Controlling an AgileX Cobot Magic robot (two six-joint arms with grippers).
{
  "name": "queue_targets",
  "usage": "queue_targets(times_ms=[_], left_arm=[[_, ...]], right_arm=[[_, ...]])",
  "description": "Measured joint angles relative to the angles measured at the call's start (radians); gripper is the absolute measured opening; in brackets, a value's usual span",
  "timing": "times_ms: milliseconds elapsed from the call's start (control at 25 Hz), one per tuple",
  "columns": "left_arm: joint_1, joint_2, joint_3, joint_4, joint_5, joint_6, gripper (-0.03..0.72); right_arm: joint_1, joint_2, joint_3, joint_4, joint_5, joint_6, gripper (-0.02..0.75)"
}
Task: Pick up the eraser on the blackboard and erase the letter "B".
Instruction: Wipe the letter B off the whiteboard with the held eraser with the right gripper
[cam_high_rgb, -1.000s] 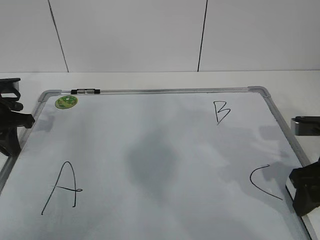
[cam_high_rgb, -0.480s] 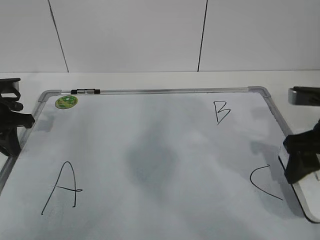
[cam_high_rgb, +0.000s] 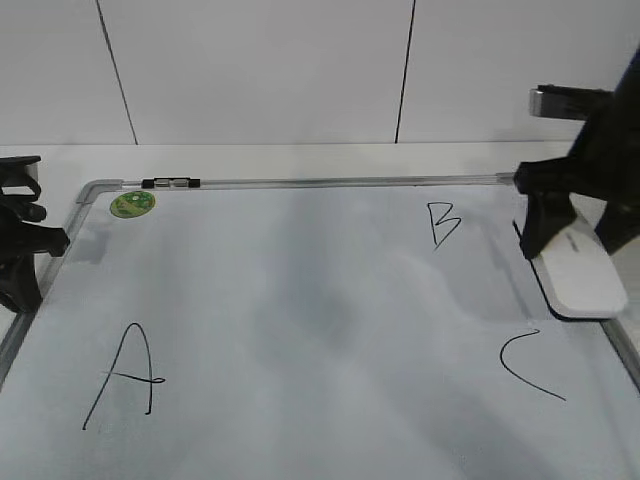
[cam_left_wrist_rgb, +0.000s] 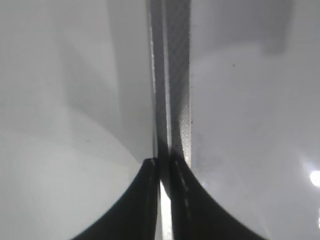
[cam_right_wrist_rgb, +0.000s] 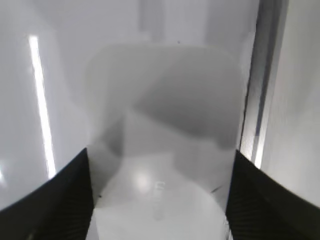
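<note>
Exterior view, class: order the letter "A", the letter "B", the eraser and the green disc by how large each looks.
1. The letter "A", though it sits nearest the camera, which inflates it.
2. The eraser, partly covered by the right tool.
3. The letter "B".
4. The green disc, farthest back.

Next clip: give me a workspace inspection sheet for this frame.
Surface: blackboard lies flat on a white table.
Job's things: eraser near the board's right edge; letter "B" intact.
Clutter: green disc and black clip at the far left corner; letters "A" and "C".
Grippers: right gripper shut on the eraser; left gripper shut, at the frame.
Cables: nothing seen.
Surroundings: white panelled wall.
</note>
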Motion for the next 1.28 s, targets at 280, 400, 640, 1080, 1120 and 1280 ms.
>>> queue_targets(times_ms=[280, 400, 640, 1080, 1120, 1280], left_arm=[[0.000, 0.000, 0.000, -0.010, 0.001, 0.000, 0.038], [0.000, 0.000, 0.000, -0.013, 0.002, 0.000, 0.038], [0.000, 0.000, 0.000, -0.013, 0.005, 0.000, 0.038], [0.000, 0.000, 0.000, -0.013, 0.005, 0.000, 0.038], [0.000, 0.000, 0.000, -0.013, 0.005, 0.000, 0.038], [0.002, 0.000, 0.000, -0.009, 0.010, 0.000, 0.038]], right_arm=[[0.000, 0.285, -0.338, 0.000, 0.002, 0.004, 0.528], [0.000, 0.385, -0.443, 0.000, 0.006, 0.006, 0.528], [0.000, 0.508, -0.574, 0.000, 0.034, 0.008, 0.527], [0.023, 0.567, -0.656, -0.025, 0.097, 0.028, 0.526], [0.036, 0.569, -0.661, -0.041, 0.099, 0.028, 0.526], [0.099, 0.591, -0.693, -0.065, 0.091, 0.026, 0.526]])
